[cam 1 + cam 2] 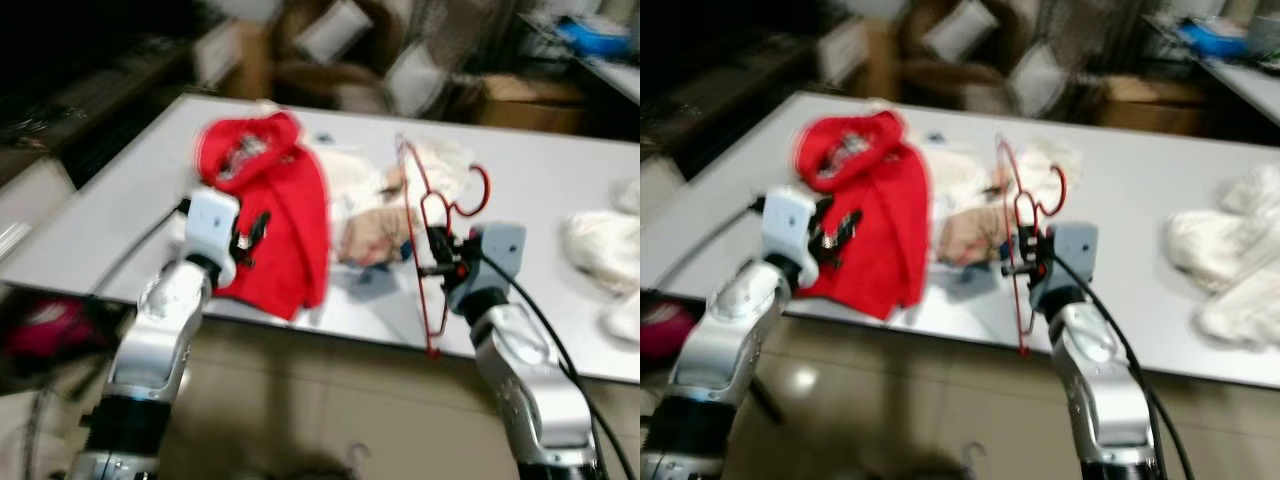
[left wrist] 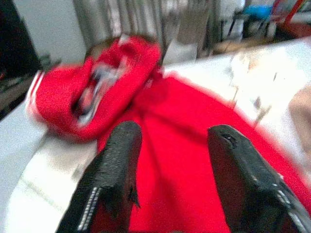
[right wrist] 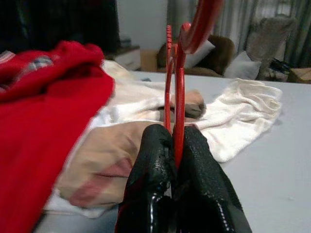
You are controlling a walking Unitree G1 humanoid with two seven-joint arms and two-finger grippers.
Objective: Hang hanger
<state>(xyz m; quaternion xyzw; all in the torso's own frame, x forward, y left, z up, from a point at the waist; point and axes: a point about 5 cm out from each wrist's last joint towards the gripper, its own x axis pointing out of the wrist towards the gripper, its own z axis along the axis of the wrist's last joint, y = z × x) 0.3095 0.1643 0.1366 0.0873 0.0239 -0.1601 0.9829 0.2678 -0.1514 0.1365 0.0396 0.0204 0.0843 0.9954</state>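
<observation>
A thin red wire hanger (image 1: 432,240) stands upright over the near edge of the white table (image 1: 120,200), its hook (image 1: 478,190) pointing to the right. My right gripper (image 1: 438,262) is shut on the hanger (image 3: 178,97), with the black fingers (image 3: 150,184) pressed against the wire. A red garment (image 1: 270,210) lies crumpled on the table at the left. My left gripper (image 1: 250,238) hovers open just above the red garment (image 2: 194,126), its two fingers (image 2: 114,179) spread apart with nothing between them.
Pale cream and beige clothes (image 1: 370,215) lie in a heap between the two grippers. More white cloth (image 1: 605,250) lies at the table's right end. An armchair with cushions (image 1: 340,50) and cardboard boxes (image 1: 520,100) stand beyond the table. Tiled floor runs below the near edge.
</observation>
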